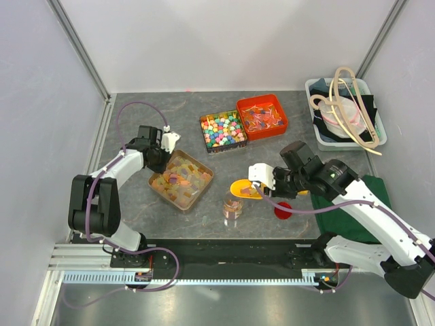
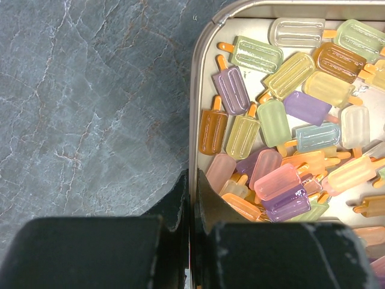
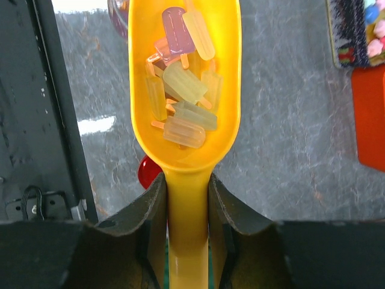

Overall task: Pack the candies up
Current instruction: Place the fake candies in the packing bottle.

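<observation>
**Loaded scoop held at the jar, left fingers pinching the tray rim**

Nearest the arm bases, a small clear jar (image 1: pixel 233 208) stands on the grey marbled table (image 1: pixel 197 224) with pinkish-orange pieces inside. A red lid (image 1: pixel 283 210) lies flat to its right, close to a dark green cloth (image 1: pixel 360 204) under the right arm.

The right gripper (image 3: pixel 187 189) is clamped on the handle of a yellow scoop (image 3: pixel 187 158), one finger on each side and the handle filling the gap. The scoop bowl holds roughly ten candies (image 3: pixel 183 90). They are flat, translucent and popsicle-shaped, in pale yellow, green, pink and lilac, with orange sticks. In the top view the scoop's front end sits just beside the jar mouth. Whether it overlaps the mouth cannot be told.

Further back on the left, a metal tray (image 2: pixel 195 108) holds a loose heap of the same candies, with amber, pale blue and purple ones mixed in. The left gripper (image 2: pixel 194 195) is closed narrow on the tray's wall. One finger is outside over the table and the other is inside, touching the candies, with the rim between them.

At the far end sit a tray of bright opaque star-shaped pieces and, just to its right, an orange-red box (image 1: pixel 262 117) with red-orange and blue pieces. A white bin (image 1: pixel 343 143) in the far right corner holds dark fabric and pale looped cord.
</observation>
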Motion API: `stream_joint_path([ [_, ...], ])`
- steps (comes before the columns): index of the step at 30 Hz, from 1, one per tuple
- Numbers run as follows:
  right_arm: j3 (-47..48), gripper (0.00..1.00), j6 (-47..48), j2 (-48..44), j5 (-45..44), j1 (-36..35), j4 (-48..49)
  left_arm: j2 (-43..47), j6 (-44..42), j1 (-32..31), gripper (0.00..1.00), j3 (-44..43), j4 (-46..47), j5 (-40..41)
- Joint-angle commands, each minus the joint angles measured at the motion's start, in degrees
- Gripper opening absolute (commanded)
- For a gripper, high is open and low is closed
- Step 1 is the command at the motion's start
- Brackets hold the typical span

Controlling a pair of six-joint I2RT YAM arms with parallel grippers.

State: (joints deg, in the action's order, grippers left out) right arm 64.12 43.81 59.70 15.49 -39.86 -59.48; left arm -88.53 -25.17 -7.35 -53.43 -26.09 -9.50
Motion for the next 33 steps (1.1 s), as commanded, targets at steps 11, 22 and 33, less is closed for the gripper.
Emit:
stream_joint_path([
  [11,1.80,0.00,3.21,1.73,-8.45,-0.84,-2.65,0.64,0.03,0.24,0.02,-1.33,1.21,-2.81],
  [22,6.89,0.00,3.12,5.42,-13.02,-5.32,-5.29,0.38,0.03,0.24,0.02,-0.27,2.18,-3.34],
  [33,7.25,0.00,4.53,6.74,-16.89,-9.18,-7.49,0.55,0.03,0.24,0.02,0.78,2.79,-3.16],
])
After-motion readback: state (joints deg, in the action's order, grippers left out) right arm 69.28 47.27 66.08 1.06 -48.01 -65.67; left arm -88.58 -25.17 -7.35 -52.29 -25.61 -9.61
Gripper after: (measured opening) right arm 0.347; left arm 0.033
